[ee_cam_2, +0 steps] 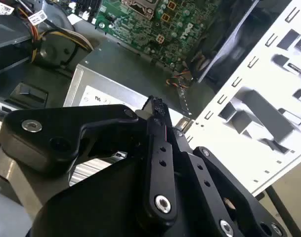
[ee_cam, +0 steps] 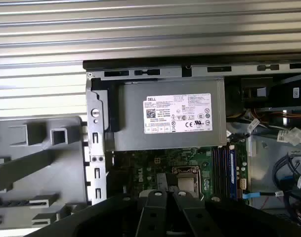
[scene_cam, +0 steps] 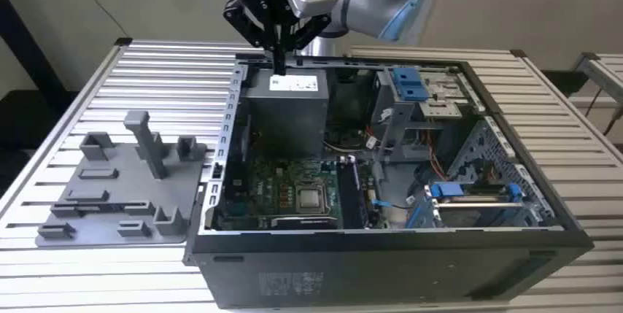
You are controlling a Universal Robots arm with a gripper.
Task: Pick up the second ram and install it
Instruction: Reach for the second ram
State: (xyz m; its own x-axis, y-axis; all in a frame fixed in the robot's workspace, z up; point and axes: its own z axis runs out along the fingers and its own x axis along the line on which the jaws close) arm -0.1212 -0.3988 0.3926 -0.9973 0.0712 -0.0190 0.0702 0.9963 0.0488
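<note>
Gripper [scene_cam: 279, 69] clenched, seemingly empty, hovers over power supply [scene_cam: 287, 112]. Pick-up not yet made, I judge; any grasp calls for parted fingers.

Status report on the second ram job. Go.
Gripper shut, no ram in it, above the power supply. Second ram: cannot tell whether it sits in the motherboard slots. No obstruction seen over slots.

Colours on the striped silver table [scene_cam: 165, 72]
Grey tray [scene_cam: 107, 203], green motherboard [scene_cam: 277, 182], blue clips [scene_cam: 411, 83], black gripper [scene_cam: 279, 61], white label [scene_cam: 297, 82].
</note>
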